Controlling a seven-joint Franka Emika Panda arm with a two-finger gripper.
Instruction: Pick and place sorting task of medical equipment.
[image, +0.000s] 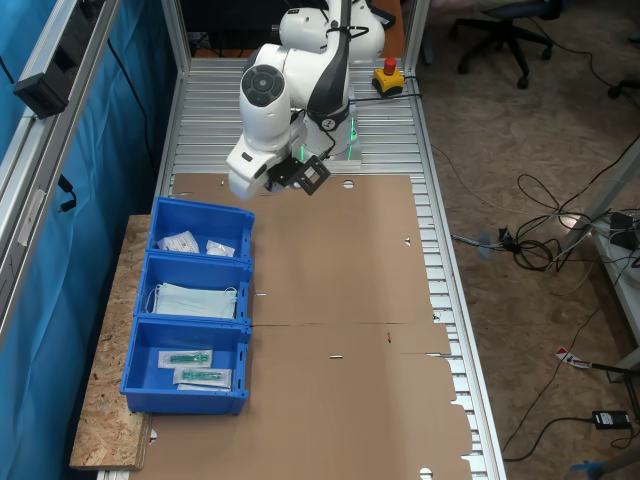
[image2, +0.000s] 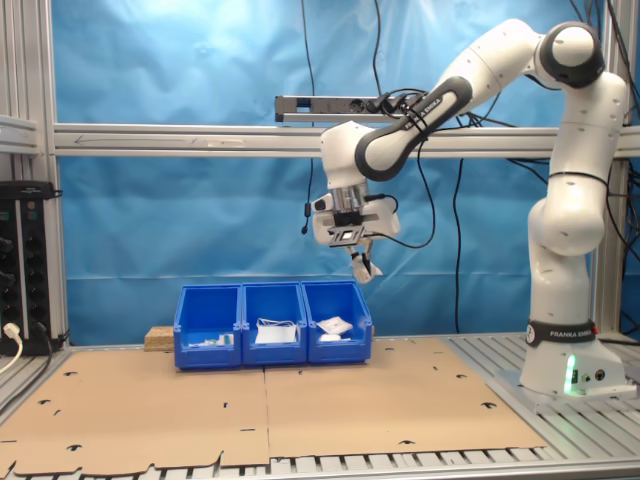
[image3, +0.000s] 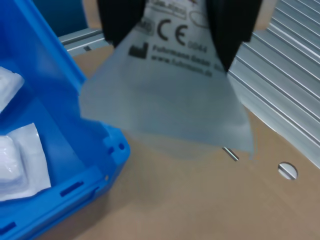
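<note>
My gripper (image3: 175, 22) is shut on the medical equipment (image3: 165, 105), a flat whitish-translucent packet with print that hangs down between the two black fingers (image3: 231, 30). In the second exterior view the gripper (image2: 360, 262) hovers high above the blue bin (image2: 336, 300) at the row's end, with the packet (image2: 364, 270) dangling from it. In the wrist view the packet hangs just outside that bin's corner (image3: 114, 146), over cardboard. Two similar white packets (image3: 22, 157) lie inside this bin (image: 236, 218).
Three blue bins stand in a row beside a chipboard slab (image: 105, 410). The middle bin holds light-blue masks (image: 195, 300), the last one clear sleeves with green items (image: 190, 358). Brown cardboard (image: 340, 300) covers the table. A red stop button (image: 389, 76) sits by the arm's base.
</note>
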